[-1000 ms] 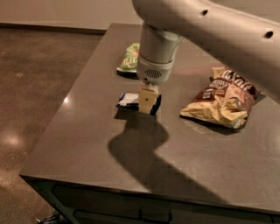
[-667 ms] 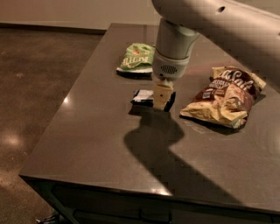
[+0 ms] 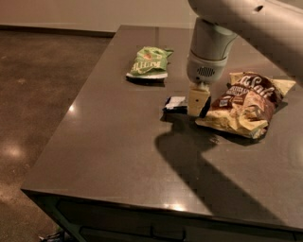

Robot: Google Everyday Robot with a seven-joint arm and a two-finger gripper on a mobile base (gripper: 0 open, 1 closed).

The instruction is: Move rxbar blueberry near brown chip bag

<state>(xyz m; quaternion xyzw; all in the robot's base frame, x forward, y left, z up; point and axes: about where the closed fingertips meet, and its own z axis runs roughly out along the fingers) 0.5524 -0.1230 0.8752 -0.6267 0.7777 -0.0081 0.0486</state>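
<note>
**Bar being released right by chip bag**

Gripper (image 3: 199, 105) is low over table (image 3: 118, 156), fingers opening at right end of blue bar (image 3: 174, 103), w/ bar's left end sticking out. Bar is just left of brown chip bag (image 3: 246, 106). Green bag (image 3: 148, 63) lies well apart, further back.

One cam only, so no 2nd view to share anything w/. It sits high, off the near edge of the table (image 3: 118, 156), looking down at a slant & fwd across the top twd the far wall. Mid range: near & left edges in frame, right side cut off. Floor (image 3: 38, 94) fills the left. Arm (image 3: 236, 14) enters top right, close to lens. End effector (image 3: 198, 101) is just right of ctr, low over the table, letting go of the rxbar blueberry (image 3: 175, 102).
</note>
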